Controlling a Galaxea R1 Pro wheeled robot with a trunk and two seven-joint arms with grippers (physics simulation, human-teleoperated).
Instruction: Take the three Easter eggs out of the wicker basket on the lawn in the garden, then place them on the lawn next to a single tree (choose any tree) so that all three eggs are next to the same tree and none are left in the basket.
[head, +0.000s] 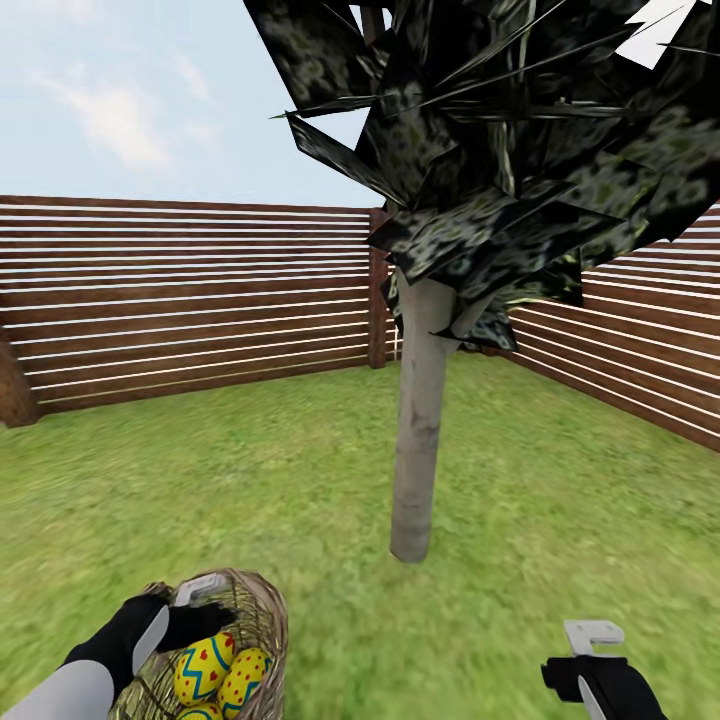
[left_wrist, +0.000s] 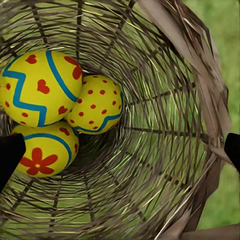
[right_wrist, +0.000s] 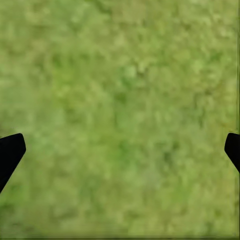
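Note:
The wicker basket (head: 262, 612) stands on the lawn (head: 250, 470) at the lower left, a short way in front of the tree (head: 420, 440) with its pale trunk. Three yellow Easter eggs lie inside it: one with a blue zigzag and red hearts (left_wrist: 40, 87), one with red dots (left_wrist: 97, 105), one with a red flower (left_wrist: 45, 150). My left gripper (head: 205, 605) hovers over the basket's mouth, open, with its fingertips (left_wrist: 10, 155) above the eggs and touching none. My right gripper (head: 593, 640) hangs open over bare grass (right_wrist: 120, 100) at the lower right.
A brown slatted fence (head: 190, 300) closes the garden behind and to the right, meeting at a corner post (head: 378, 290) behind the tree. The tree's dark crown (head: 500, 150) spreads overhead. Open grass surrounds the trunk's foot (head: 410, 545).

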